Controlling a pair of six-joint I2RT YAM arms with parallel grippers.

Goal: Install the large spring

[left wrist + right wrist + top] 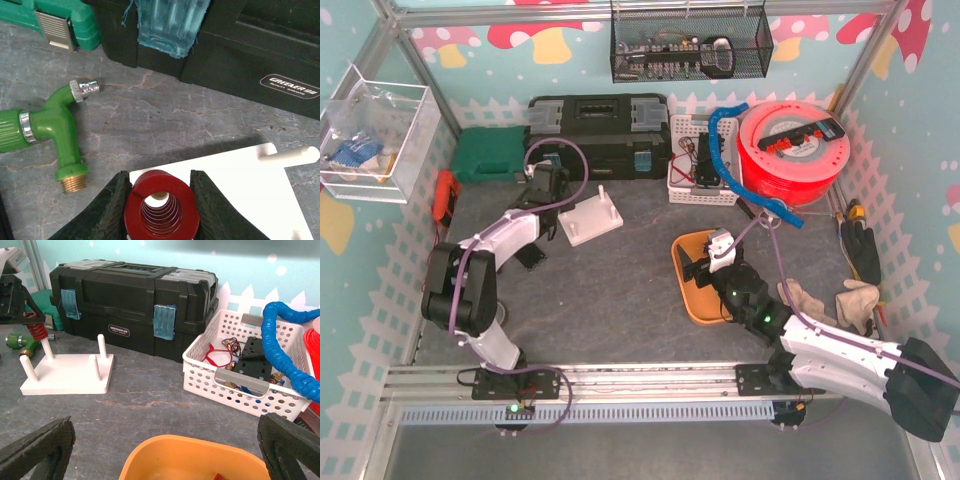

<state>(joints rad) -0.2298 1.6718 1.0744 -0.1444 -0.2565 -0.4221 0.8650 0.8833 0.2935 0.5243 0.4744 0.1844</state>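
Red spring, its lower end cut off, clamped in left gripper over a white peg; right gripper spread wide.

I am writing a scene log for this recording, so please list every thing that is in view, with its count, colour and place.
large spring: one, red, at the tip of a peg of the stand
peg stand: one, white, table centre-left
toolbox: one, black, at the back
case: one, green, left of the toolbox
hose fitting: one, green, beside the stand
basket: one, white, right of the toolbox
hose: one, blue, over the basket
reel: one, red, back right
tray: one, orange, below the right gripper
cloth: one, beige, right of the tray
left gripper: black fingers, shut on the large spring
right gripper: black fingers, open
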